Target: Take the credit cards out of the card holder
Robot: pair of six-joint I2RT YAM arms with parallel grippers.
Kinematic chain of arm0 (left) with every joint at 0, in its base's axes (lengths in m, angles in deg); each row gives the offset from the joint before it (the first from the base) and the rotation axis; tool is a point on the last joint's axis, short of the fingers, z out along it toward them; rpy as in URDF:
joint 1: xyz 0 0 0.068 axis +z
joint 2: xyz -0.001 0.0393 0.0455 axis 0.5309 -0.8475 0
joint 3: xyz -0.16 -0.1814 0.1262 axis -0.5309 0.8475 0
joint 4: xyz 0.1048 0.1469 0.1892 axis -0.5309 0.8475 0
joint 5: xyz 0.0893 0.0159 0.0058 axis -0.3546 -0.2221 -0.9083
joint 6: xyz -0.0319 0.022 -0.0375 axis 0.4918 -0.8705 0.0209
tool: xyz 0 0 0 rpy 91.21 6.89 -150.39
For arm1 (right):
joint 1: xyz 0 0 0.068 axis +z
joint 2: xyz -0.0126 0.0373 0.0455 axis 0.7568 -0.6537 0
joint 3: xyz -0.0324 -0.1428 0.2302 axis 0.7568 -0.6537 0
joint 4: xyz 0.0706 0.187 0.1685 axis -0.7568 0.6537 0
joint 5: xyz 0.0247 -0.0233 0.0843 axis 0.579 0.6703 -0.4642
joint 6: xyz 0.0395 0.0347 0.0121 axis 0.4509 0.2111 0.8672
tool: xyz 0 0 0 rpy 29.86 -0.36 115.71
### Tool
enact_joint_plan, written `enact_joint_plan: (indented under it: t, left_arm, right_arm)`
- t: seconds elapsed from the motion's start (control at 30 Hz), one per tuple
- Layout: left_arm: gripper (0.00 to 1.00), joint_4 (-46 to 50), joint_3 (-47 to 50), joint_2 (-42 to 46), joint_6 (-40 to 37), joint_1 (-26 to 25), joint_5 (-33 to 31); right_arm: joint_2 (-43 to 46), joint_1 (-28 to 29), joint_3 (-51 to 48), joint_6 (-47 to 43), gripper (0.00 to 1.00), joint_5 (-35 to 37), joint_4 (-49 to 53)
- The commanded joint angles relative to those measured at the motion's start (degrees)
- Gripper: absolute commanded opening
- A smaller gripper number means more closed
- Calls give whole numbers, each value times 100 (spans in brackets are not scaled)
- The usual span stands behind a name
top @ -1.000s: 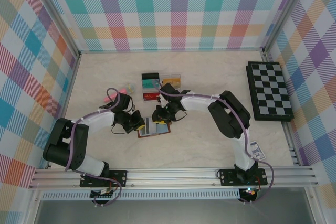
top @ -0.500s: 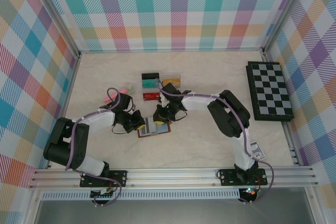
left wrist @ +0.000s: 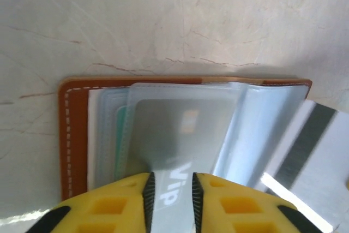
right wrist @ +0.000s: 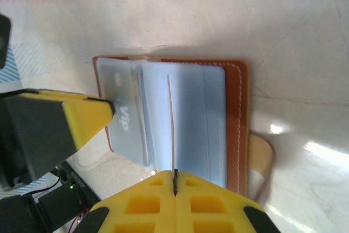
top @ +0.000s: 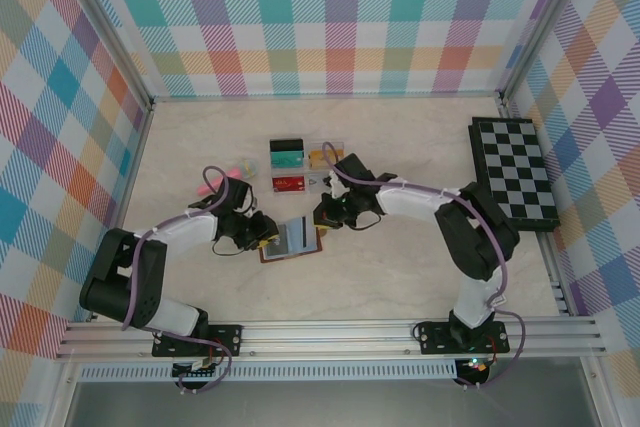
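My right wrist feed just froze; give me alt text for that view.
The right gripper, jaws shut, pinches a credit card edge-on above the open brown card holder on the marble table. The left gripper touches a clear pocket holding a Vip card.

We counted one card holder (left wrist: 73, 135), brown, at the lower centre of the left wrist frame, and three credit cards (top: 297, 234) at it: a grey card (left wrist: 182, 135), a teal card (left wrist: 121, 129) and a striped card (left wrist: 305, 154). At upper centre of the overhead frame we made out several loose cards (top: 288, 157). There was one chessboard (top: 515, 173) at the right, and two grippers: the left gripper (left wrist: 170, 195) and the right gripper (right wrist: 175, 181).
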Motion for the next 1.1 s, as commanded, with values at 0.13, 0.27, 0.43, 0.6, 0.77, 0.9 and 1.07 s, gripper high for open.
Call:
enact_joint_plan:
  t: [0.13, 0.27, 0.43, 0.6, 0.77, 0.9, 1.07]
  left_arm:
    - [53, 368, -683, 613, 62, 0, 73]
    - [68, -42, -764, 840, 291, 14, 606]
    - [76, -1236, -670, 951, 830, 14, 1480]
    - [77, -2239, -749, 806, 1357, 14, 2229]
    - [68, -2868, -970, 657, 1669, -12, 2557]
    - [47, -3113, -1076, 502, 1796, -91, 2666]
    - [15, -3429, -1138, 451, 2030, -134, 2640]
  right_arm:
    - [1045, -196, -321, -185, 0, -221, -826]
    - [1203, -490, -339, -92, 0, -695, -1198]
    - [1190, -823, -362, 177, 0, -1407, -1903]
    - [1138, -1035, -317, 489, 0, -1940, -2382]
    - [1081, -1096, -193, 687, 0, -2463, -2534]
    - [1018, -1107, -192, 872, 0, -2677, -2821]
    - [944, -1116, -86, 1058, 0, -2794, -2945]
